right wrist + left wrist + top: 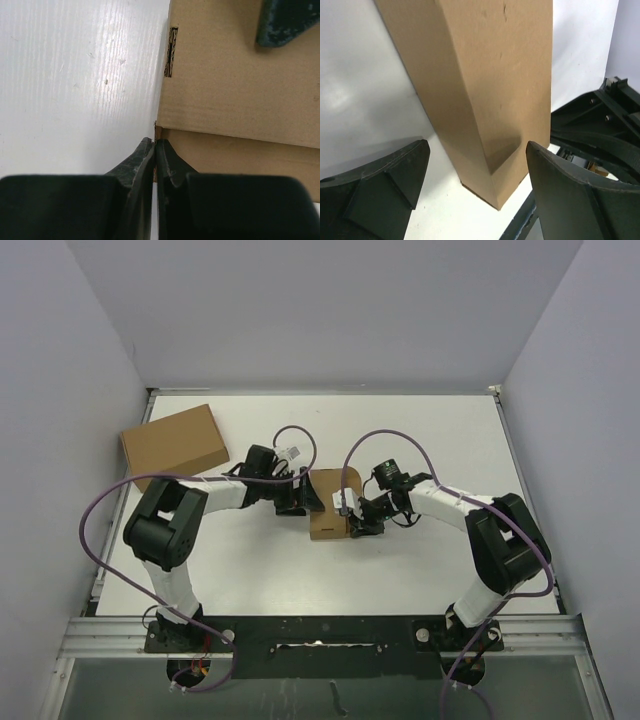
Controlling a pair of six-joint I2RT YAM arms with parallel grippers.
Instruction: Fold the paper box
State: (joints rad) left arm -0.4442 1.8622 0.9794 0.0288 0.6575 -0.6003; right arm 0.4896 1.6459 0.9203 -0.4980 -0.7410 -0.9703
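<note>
The paper box point(330, 505) lies in the middle of the table, brown and folded up into a flat block. My left gripper point(303, 498) is at its left side. In the left wrist view that gripper point(477, 170) is open, and a corner of the paper box point(490, 100) reaches in between the two fingers without being squeezed. My right gripper point(350, 520) is at the box's right front edge. In the right wrist view it point(155, 142) is shut, with a thin cardboard edge of the paper box point(235, 90) pinched between the tips. A slot point(171, 52) shows on that edge.
A larger plain brown cardboard box point(175, 445) sits at the table's back left edge. Grey walls close in the table on three sides. Purple cables loop over both arms point(380, 440).
</note>
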